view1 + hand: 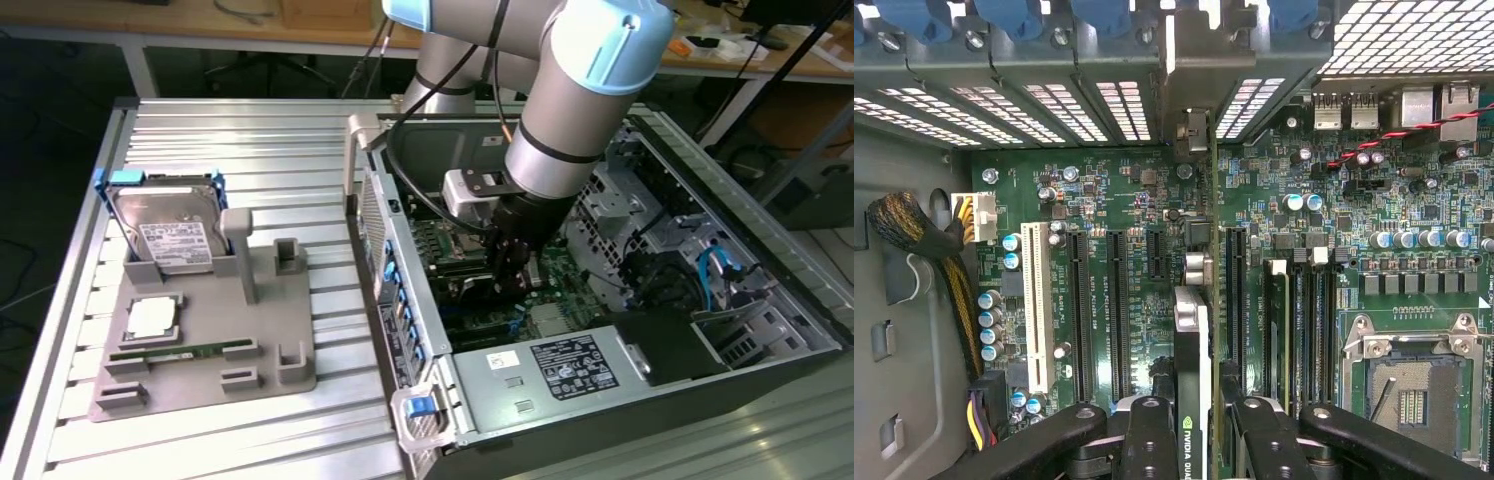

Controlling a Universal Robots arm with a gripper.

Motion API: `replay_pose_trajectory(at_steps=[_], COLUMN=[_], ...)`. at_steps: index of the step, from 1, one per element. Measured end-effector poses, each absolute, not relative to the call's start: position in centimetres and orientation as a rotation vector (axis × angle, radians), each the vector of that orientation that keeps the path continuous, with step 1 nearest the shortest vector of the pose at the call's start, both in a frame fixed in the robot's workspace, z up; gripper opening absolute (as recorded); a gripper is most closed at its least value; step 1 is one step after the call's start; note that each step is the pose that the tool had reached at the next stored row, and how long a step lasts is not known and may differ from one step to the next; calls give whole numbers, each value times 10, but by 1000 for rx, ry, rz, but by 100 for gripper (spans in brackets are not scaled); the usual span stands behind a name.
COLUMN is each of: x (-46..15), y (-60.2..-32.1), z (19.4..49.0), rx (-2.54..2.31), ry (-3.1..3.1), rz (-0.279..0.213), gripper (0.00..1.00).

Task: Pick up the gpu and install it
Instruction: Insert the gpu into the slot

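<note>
Inside the open computer case [747, 340], my gripper [1194, 420] is clamped on the gpu [1192, 350], held edge-on above the motherboard [1124, 190]; I'd keep it square over its slot [1235, 290], then press evenly.

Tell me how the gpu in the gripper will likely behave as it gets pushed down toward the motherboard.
The gpu is a thin card seen edge-on between the gripper fingers, so it probably stays stiff along its length but could tilt sideways in the pinch. It looks light for its size. Exposed parts on the motherboard suggest a skewed push risks damage.
</note>
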State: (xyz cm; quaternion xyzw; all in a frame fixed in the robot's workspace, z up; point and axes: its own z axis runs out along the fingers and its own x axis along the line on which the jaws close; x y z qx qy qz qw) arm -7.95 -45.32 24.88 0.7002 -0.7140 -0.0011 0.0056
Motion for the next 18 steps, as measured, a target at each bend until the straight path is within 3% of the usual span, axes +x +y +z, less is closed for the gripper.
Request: replay_pose_trajectory(at_steps=[18], x=[-81], y=[-453], z=[246], rx=[2193], ry=[-2236], rz=[-3], gripper=[27])
